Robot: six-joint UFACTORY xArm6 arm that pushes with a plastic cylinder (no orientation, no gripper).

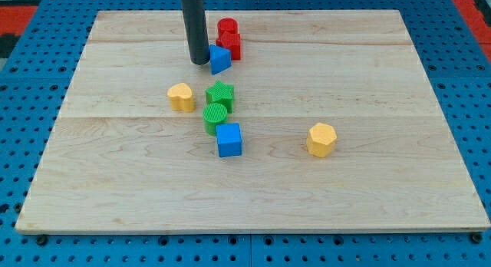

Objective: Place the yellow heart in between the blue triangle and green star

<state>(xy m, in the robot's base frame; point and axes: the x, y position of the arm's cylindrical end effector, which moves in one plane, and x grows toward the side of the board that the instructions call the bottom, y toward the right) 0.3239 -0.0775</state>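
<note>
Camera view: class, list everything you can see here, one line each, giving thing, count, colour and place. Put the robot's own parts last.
Wooden board: one, pale wood, fills most of the view.
Pegboard surface: one, blue, around the board.
Red blocks: two, red, near the view's top, touching each other.
Blue triangle: one, blue, just below the red blocks.
Yellow heart: one, yellow, left of the green star.
Green star: one, green, centre.
Green cylinder: one, green, below the star.
Blue cube: one, blue, below the cylinder.
Yellow hexagon: one, yellow, view's right.
My tip: one, dark rod, against the blue triangle's left side.
</note>
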